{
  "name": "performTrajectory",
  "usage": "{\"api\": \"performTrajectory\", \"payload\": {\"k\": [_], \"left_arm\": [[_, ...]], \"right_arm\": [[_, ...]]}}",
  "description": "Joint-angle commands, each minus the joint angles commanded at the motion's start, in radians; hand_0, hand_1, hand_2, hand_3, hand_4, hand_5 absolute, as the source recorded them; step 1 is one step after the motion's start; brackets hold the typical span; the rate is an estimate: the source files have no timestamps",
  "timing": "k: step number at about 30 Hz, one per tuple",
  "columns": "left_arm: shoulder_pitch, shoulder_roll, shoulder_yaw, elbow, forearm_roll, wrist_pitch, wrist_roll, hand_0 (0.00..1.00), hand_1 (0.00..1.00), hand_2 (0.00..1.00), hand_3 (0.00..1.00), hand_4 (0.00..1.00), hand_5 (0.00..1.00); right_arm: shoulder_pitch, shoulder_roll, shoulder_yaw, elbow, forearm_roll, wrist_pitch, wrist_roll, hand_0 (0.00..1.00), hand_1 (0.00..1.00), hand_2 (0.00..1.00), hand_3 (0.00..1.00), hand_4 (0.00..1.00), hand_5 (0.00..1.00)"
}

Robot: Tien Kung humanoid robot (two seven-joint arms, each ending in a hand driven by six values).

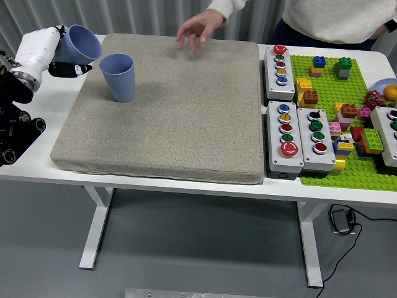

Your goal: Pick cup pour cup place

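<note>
Left robot hand (53, 53) grips tilted blue cup (82, 43) at surface (56, 105) far-left corner, beside upright blue cup (118, 76).

The left hand (46, 53) has a glossy white shell with black fingers (69, 67), joined by a silver wrist ring to a black arm (13, 127) studded with round bolt recesses. The person's hand (197, 29) is bare-skinned below a cream sleeve (226, 6).

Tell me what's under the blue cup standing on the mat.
The standing blue cup sits upright on the grey mat, which lies on the white table. Its base hides the mat beneath. The left robot hand holds a tilted second cup beside it.
</note>
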Motion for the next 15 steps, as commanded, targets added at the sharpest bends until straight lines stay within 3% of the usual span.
{"api": "performTrajectory", "payload": {"k": [15], "left_arm": [[-0.046, -0.002, 0.029, 0.008, 0.118, -0.027, 0.036, 0.487, 0.507, 0.507, 0.539, 0.730, 0.079]], "right_arm": [[0.005, -0.005, -0.008, -0.001, 0.012, 0.000, 0.003, 0.675, 0.605, 0.586, 0.592, 0.002, 0.145]]}}
